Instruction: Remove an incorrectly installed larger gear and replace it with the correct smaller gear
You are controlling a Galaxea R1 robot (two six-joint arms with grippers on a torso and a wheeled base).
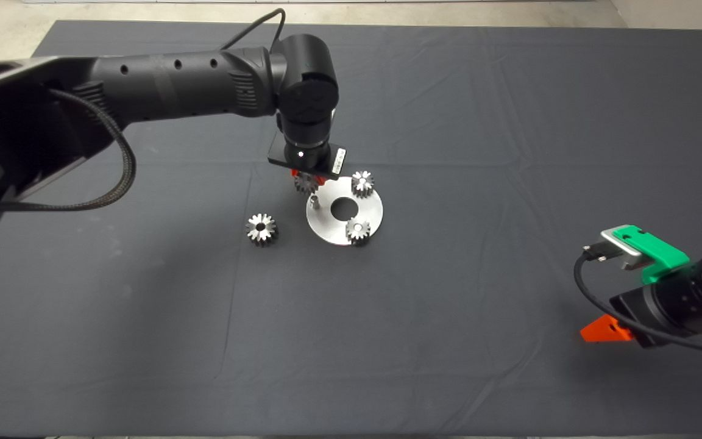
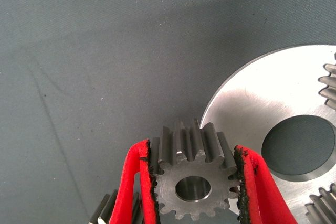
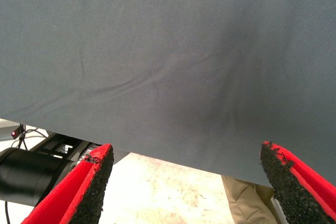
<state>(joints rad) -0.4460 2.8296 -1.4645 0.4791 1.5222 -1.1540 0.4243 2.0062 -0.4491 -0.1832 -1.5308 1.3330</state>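
My left gripper [image 1: 308, 178] is shut on the smaller gear [image 1: 306, 182], held just off the far left rim of the round steel plate [image 1: 333, 230]. In the left wrist view the red fingers [image 2: 137, 182] clamp the smaller gear [image 2: 193, 184] by its teeth beside the plate [image 2: 247, 103]. A bare peg [image 1: 314, 203] stands on the plate close to the held gear. The larger gear [image 1: 261, 229] lies flat on the mat left of the plate; its teeth [image 2: 105, 211] peek past one finger. My right gripper [image 1: 604, 331] is parked at the lower right, open [image 3: 189, 182].
Two more gears sit on the plate, one at the far right [image 1: 362, 183] and one at the near side [image 1: 358, 231], around its central hole [image 1: 343, 209]. The right wrist view looks over the mat's edge [image 3: 157, 153] at the floor and a person's leg [image 3: 247, 203].
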